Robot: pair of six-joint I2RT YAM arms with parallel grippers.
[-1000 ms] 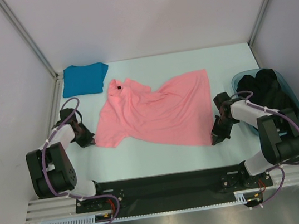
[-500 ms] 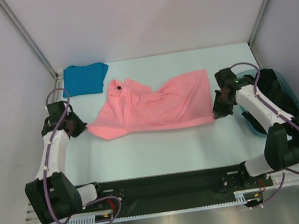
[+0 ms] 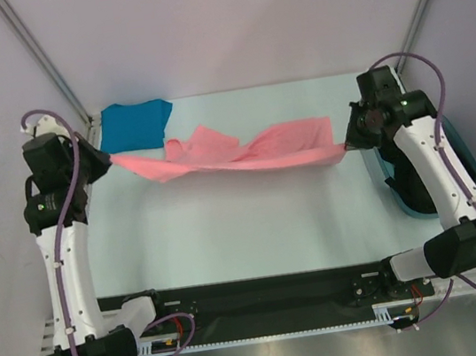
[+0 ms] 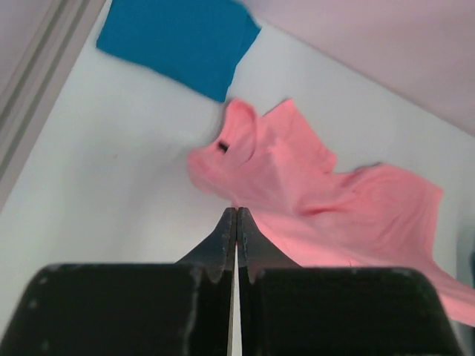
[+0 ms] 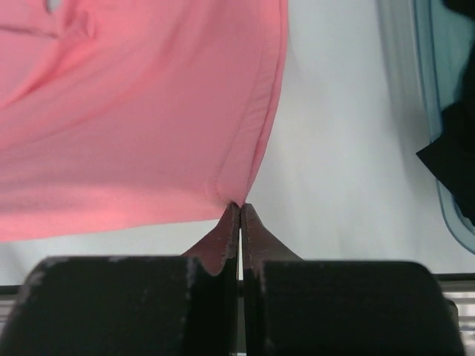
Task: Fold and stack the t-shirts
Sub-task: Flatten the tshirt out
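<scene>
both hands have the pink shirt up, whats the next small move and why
The left hand and right hand are shut on opposite ends of the pink shirt, stretched taut between them, its far part bunched on the table. So probably keep raising both together, lifting the rest off the table.

Open across the near half of the table (image 3: 246,230), from arm to arm. Barred farther back by the salmon pink t-shirt (image 3: 252,151), stretched left to right between left gripper (image 4: 236,215) and right gripper (image 5: 239,209), both pinched onto it. Far left corner taken by the folded teal-blue t-shirt (image 3: 133,125); right edge by the plastic tub (image 3: 395,186).
</scene>
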